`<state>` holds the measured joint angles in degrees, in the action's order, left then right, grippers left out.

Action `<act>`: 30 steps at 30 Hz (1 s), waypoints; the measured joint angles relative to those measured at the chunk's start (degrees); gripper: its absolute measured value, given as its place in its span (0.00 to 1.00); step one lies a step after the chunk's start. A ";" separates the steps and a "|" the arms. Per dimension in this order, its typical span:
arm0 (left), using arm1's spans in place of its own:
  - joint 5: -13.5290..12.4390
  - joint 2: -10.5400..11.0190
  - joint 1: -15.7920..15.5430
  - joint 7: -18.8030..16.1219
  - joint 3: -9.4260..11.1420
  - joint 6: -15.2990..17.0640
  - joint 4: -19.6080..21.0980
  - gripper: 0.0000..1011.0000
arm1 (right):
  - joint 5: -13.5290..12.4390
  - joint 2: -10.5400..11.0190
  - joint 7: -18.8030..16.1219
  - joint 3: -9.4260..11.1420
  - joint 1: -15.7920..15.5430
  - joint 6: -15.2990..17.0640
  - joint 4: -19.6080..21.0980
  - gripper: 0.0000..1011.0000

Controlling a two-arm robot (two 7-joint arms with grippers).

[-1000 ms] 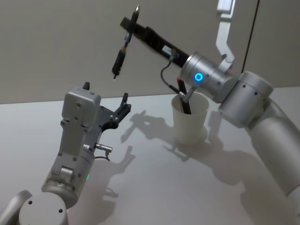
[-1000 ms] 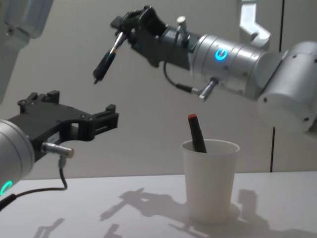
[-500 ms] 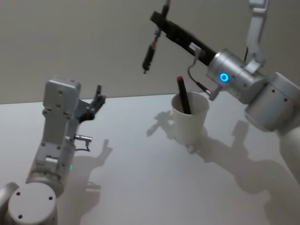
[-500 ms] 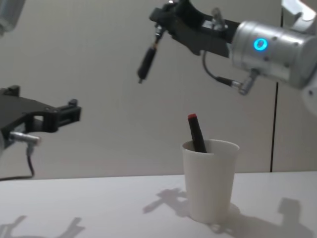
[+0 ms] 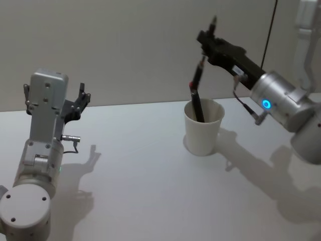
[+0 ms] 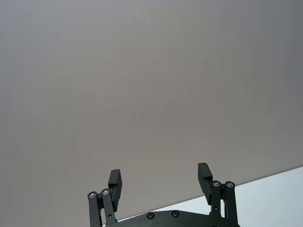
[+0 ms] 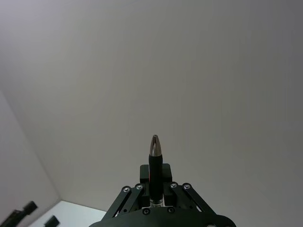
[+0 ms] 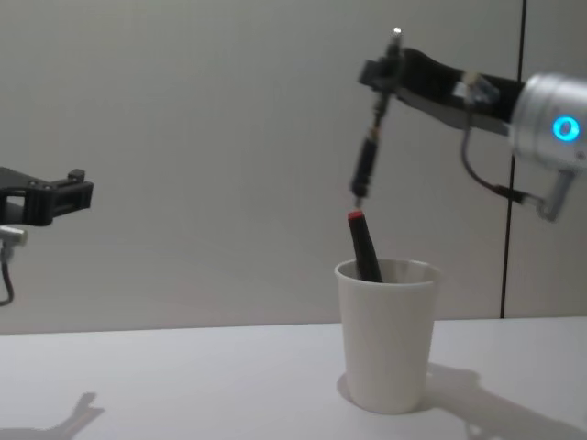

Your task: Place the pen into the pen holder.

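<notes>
Nearest, on the robot's left, the left gripper [image 5: 80, 102] hangs above the desk [image 5: 145, 191] with its jaws spread wide and nothing between them. Farther back, the pen holder [image 5: 203, 126] stands upright with a red-capped marker [image 8: 363, 244] leaning inside, and above it the right gripper [image 8: 383, 73] pinches the pen [image 8: 369, 154] by its top, tip up, its other end just above the marker's cap.

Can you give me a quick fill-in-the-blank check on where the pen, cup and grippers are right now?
1. The right gripper is shut on a dark ____, held tip up.
2. The held pen's tip is ____ the white paper cup's rim.
3. A red-capped marker already stands ____ the cup.
4. The left gripper is ____, holding nothing.

Missing words: pen; above; inside; open
</notes>
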<state>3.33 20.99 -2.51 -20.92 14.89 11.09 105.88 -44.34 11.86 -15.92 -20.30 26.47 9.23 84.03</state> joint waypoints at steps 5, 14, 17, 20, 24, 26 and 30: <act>-0.09 0.03 -0.20 -0.53 -0.42 0.61 0.00 0.99 | 4.34 2.27 2.93 0.22 -2.85 -2.79 2.71 0.14; -0.15 0.07 -0.40 -1.05 -0.82 1.22 -0.04 0.99 | 12.29 5.65 8.09 0.43 -7.52 -9.08 6.89 0.14; -0.17 0.08 -0.44 -1.15 -0.89 1.35 -0.06 0.99 | 15.01 6.49 9.78 0.47 -8.84 -11.46 8.01 0.14; -0.19 0.10 -0.47 -1.23 -0.97 1.45 -0.07 0.99 | 17.54 7.33 11.34 0.49 -10.18 -13.69 9.09 0.14; -0.22 0.09 -0.49 -1.29 -1.03 1.54 -0.09 0.99 | 21.23 8.13 13.54 0.49 -11.69 -16.94 10.23 0.14; -0.23 0.10 -0.50 -1.32 -1.05 1.57 -0.09 0.99 | 22.56 8.43 14.32 0.49 -12.29 -18.11 10.58 0.14; -0.23 0.09 -0.52 -1.37 -1.08 1.63 -0.09 0.99 | 26.16 8.91 16.40 0.40 -13.54 -21.25 11.39 0.14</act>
<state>3.09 21.08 -3.03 -22.29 13.81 12.71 105.79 -18.18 20.77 0.48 -19.91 12.93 -12.02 95.43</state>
